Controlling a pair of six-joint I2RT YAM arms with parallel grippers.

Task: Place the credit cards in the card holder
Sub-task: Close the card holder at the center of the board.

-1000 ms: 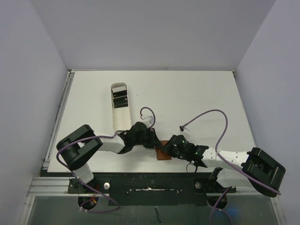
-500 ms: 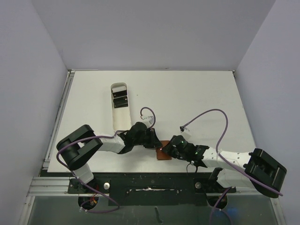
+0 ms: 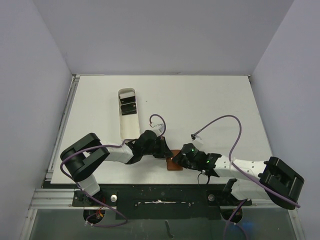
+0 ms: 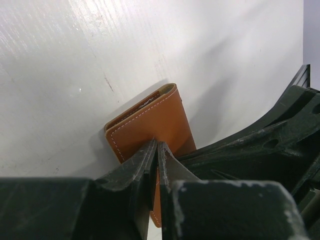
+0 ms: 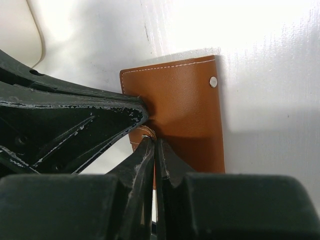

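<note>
The card holder (image 3: 174, 164), a brown leather wallet, lies closed on the table near the front edge. It also shows in the left wrist view (image 4: 150, 122) and the right wrist view (image 5: 185, 110). My left gripper (image 3: 165, 152) is shut and its tips (image 4: 156, 146) press on the wallet's top. My right gripper (image 3: 175, 160) is shut with its tips (image 5: 154, 141) on the wallet. Two dark credit cards (image 3: 128, 106) lie in the long white tray (image 3: 127, 127).
The white oval tray stands left of centre and reaches toward the back. A purple cable runs to my right gripper, right of the wallet. The table's front edge is just in front of the wallet. Grey walls close in the sides.
My right gripper has shifted slightly left, closer onto the wallet. The left arm, the wallet and the cards have not visibly moved.
</note>
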